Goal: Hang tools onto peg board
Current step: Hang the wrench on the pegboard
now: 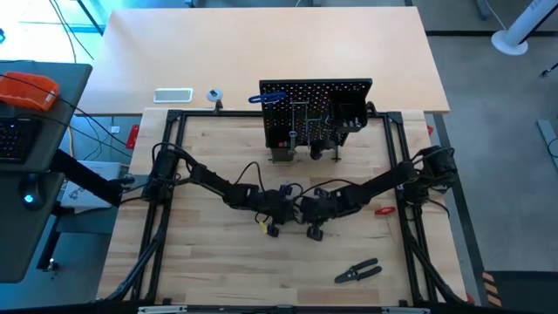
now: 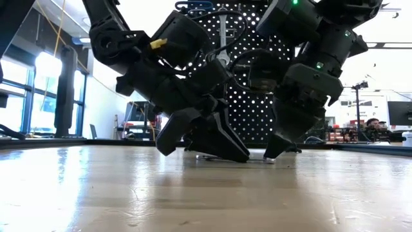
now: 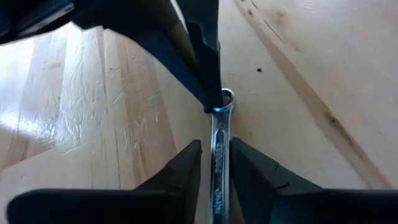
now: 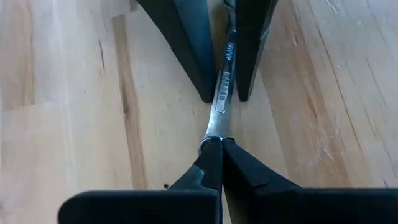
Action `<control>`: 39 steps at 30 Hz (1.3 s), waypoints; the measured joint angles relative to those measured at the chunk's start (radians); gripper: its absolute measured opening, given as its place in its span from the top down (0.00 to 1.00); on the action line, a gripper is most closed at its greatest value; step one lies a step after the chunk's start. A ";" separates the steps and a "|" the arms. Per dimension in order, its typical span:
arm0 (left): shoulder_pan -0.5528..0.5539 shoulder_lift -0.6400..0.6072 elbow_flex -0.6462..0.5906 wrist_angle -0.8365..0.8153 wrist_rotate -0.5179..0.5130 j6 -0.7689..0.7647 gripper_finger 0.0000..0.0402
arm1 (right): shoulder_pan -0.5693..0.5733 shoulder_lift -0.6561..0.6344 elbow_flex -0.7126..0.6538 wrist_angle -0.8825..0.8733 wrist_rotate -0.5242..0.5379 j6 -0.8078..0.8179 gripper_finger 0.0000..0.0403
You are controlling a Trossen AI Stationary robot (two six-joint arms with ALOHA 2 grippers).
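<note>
The right gripper (image 4: 221,142) has its fingers (image 4: 239,165) pinched shut on one end of a silver wrench (image 4: 222,87). The left gripper (image 3: 216,155) has its fingers (image 3: 186,163) on both sides of the same wrench (image 3: 219,162), a little apart, with the wrench lying between them. You cannot tell if they touch it. The wrench lies flat on the tabletop (image 1: 218,270), near the middle, with both grippers down low over it (image 2: 232,156).

Seen from above, the left gripper (image 1: 272,228) and the right gripper (image 1: 314,231) meet just beside each other in the middle of the tabletop.

The peg board (image 1: 316,109) stands up at the far edge of the tabletop, with a few tools hanging on it. A blue-handled key (image 1: 272,98) sits at its top corner. Black-handled pliers (image 1: 357,272) lie near the front edge, toward the right side. A small red tool (image 1: 384,210) lies near the right edge.
</note>
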 joint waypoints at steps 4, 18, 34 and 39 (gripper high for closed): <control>-0.003 0.001 0.000 -0.004 0.008 0.025 0.81 | -0.009 0.001 -0.001 0.020 -0.018 0.015 1.00; 0.007 0.002 0.001 -0.031 0.001 0.026 0.72 | -0.013 -0.008 -0.001 0.047 -0.020 0.018 1.00; 0.011 0.000 0.000 -0.048 -0.095 0.053 0.97 | -0.020 -0.066 0.002 0.044 -0.038 0.015 1.00; 0.011 0.000 0.000 -0.048 -0.113 0.053 0.98 | -0.019 -0.066 0.002 0.011 -0.018 0.016 1.00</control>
